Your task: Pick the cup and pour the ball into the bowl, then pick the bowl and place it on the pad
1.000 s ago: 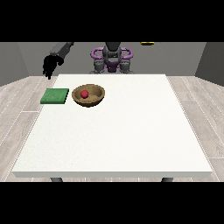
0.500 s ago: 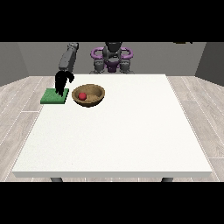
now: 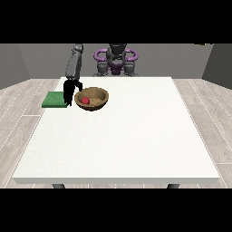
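Presently: robot hand [image 3: 69, 92] at view's left hangs between pad [image 3: 55, 99] and bowl [image 3: 92, 98].
Red ball [image 3: 84, 100] lies in bowl; finger state cannot be determined.

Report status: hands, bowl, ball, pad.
Hand at the view's left hanging down between pad and bowl, grip unclear. Other hand out of view. Red ball in bowl. Bowl on table, beside pad.
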Tool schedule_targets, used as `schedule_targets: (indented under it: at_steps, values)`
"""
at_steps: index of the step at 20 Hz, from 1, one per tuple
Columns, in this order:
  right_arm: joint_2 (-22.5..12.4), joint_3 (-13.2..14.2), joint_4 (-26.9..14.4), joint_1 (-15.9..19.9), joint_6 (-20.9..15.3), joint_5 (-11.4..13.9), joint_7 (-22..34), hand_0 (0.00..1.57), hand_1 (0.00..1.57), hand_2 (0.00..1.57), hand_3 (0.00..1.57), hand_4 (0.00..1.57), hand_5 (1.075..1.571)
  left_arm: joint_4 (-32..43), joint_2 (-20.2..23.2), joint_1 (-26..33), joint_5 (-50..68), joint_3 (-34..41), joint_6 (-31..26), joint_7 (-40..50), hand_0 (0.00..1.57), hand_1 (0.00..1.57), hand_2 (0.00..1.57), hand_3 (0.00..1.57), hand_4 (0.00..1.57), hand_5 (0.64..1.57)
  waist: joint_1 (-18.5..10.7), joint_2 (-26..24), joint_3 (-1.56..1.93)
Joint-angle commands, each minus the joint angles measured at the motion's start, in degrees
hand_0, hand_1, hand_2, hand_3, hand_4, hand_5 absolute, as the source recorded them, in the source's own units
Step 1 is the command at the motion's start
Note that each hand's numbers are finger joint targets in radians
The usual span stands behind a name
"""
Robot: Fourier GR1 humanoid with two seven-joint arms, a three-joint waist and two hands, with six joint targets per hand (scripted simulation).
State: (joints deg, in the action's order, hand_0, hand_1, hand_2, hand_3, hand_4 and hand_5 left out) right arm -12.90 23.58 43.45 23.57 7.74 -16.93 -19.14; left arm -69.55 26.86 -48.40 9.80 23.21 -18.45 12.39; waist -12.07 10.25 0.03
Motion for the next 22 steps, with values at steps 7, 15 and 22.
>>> schedule_targets:
  at_steps: [7, 15, 22]
  values:
    - [-1.4, 1.3, -9.9, 5.2, -0.5, 0.4, -8.7, 0.00, 0.00, 0.00, 0.00, 0.48, 1.549, -6.3, 4.2, 0.6, 4.9, 2.4, -1.1, 1.4, 0.00, 0.00, 0.00, 0.00, 1.01, 1.534, -1.5, 6.2, 0.04]
    - [0.2, -1.1, -10.6, 7.9, -2.0, 1.3, -5.9, 0.00, 0.00, 0.00, 0.00, 0.45, 1.550, -6.8, 5.1, 4.4, 6.4, 2.6, -2.2, 1.4, 0.00, 0.00, 0.00, 0.00, 1.02, 1.537, -0.5, 3.9, -0.01]
    - [-1.5, 2.6, -15.9, 3.8, -8.1, 0.7, -7.8, 0.88, 0.88, 0.58, 0.00, 0.61, 1.514, -9.7, 8.0, 2.7, 10.0, 4.6, -3.7, 2.8, 0.00, 0.00, 0.00, 0.00, 1.02, 1.535, -2.8, 8.6, 0.08]
